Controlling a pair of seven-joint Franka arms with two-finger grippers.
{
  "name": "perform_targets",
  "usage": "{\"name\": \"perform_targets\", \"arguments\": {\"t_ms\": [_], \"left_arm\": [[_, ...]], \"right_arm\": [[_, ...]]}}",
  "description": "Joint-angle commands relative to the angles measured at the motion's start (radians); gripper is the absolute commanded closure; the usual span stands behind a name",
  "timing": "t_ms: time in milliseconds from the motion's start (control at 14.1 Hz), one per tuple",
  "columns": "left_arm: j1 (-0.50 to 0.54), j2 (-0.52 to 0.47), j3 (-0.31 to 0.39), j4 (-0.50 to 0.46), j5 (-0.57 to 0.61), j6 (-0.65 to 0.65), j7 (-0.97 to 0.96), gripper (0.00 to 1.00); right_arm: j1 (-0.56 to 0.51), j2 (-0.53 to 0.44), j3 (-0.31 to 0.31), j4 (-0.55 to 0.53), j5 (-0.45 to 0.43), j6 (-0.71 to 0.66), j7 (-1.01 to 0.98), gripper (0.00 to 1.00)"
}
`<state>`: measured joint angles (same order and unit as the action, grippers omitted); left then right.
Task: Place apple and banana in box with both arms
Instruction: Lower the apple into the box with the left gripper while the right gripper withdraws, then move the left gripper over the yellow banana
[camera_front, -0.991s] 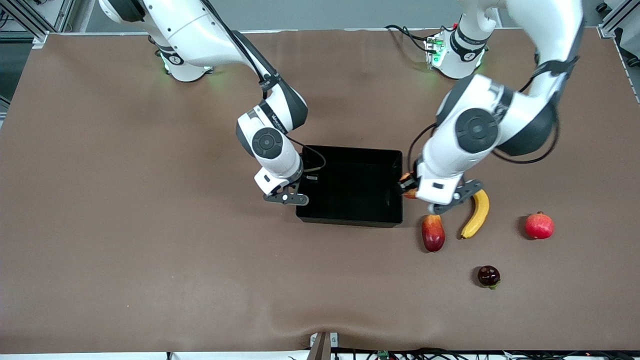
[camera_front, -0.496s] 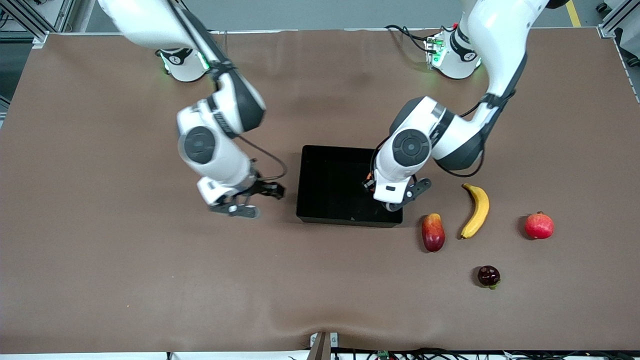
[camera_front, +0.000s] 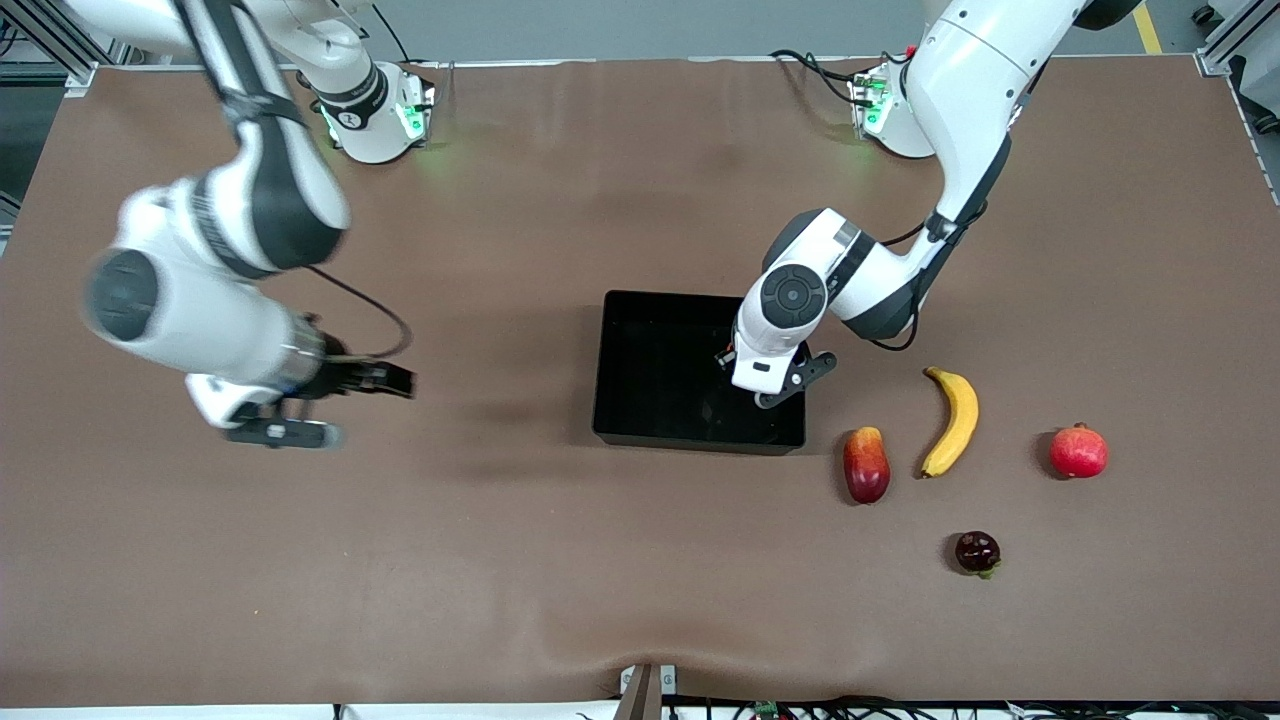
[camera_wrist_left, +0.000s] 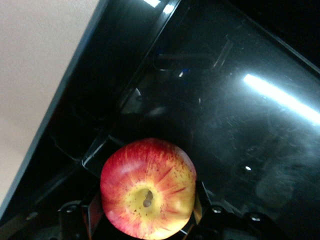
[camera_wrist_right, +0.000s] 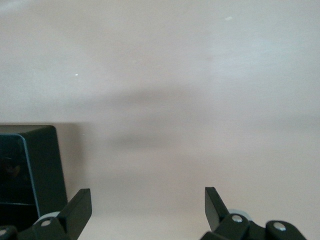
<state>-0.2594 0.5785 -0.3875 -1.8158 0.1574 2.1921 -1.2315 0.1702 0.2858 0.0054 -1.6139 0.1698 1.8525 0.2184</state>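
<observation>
Over the box (camera_front: 640, 420), near its wall toward the left arm's end, our left gripper (camera_wrist_left: 147, 220) clamps the apple (camera_wrist_left: 148, 187). Our right gripper (camera_wrist_right: 145, 210), fingers apart, hangs over bare table. Outside lies the banana (camera_front: 953, 420).

Brown bench (camera_front: 560, 560) carrying three loose fruits toward the left arm's end: a red-yellow mango (camera_front: 866, 464), a uniformly red round fruit (camera_front: 1079, 451) closer to that end edge, and a dark maroon fruit (camera_front: 977, 552) nearest the front edge.
</observation>
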Motion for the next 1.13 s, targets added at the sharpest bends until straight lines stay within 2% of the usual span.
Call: {"name": "perform_targets", "arguments": {"t_ms": [0, 71, 142, 212, 425, 496, 637, 779, 991, 1062], "left_arm": [[-0.001, 0.020, 0.001, 0.003, 0.036, 0.012, -0.023, 0.77], [0.000, 0.020, 0.001, 0.004, 0.036, 0.011, -0.022, 0.53], [0.003, 0.020, 0.001, 0.006, 0.037, 0.009, -0.022, 0.14], [0.005, 0.020, 0.002, 0.009, 0.037, 0.009, -0.022, 0.00], [0.011, 0.003, 0.002, 0.064, 0.030, -0.027, -0.023, 0.00], [0.017, -0.012, 0.002, 0.103, 0.027, -0.087, -0.019, 0.00], [0.025, -0.020, 0.010, 0.223, 0.034, -0.252, -0.002, 0.00], [0.093, -0.026, 0.010, 0.338, 0.034, -0.384, 0.108, 0.00], [0.263, -0.048, 0.009, 0.332, 0.033, -0.428, 0.384, 0.00], [0.307, -0.048, 0.013, 0.299, 0.048, -0.426, 0.450, 0.00]], "right_arm": [[-0.104, -0.108, 0.005, -0.037, 0.010, -0.061, -0.115, 0.00], [-0.116, -0.135, -0.027, -0.035, 0.010, -0.088, -0.160, 0.00], [-0.113, -0.161, -0.069, -0.032, 0.008, -0.113, -0.192, 0.00], [-0.112, -0.184, -0.102, -0.029, 0.008, -0.139, -0.209, 0.00], [-0.120, -0.220, -0.124, 0.015, -0.048, -0.249, -0.215, 0.00], [-0.118, -0.221, -0.122, 0.052, -0.084, -0.312, -0.208, 0.00], [-0.118, -0.221, -0.124, 0.123, -0.101, -0.416, -0.205, 0.00], [-0.120, -0.224, -0.124, 0.150, -0.102, -0.449, -0.203, 0.00], [-0.150, -0.266, -0.107, 0.146, -0.118, -0.481, -0.203, 0.00], [-0.156, -0.269, -0.098, 0.146, -0.125, -0.486, -0.202, 0.00]]}}
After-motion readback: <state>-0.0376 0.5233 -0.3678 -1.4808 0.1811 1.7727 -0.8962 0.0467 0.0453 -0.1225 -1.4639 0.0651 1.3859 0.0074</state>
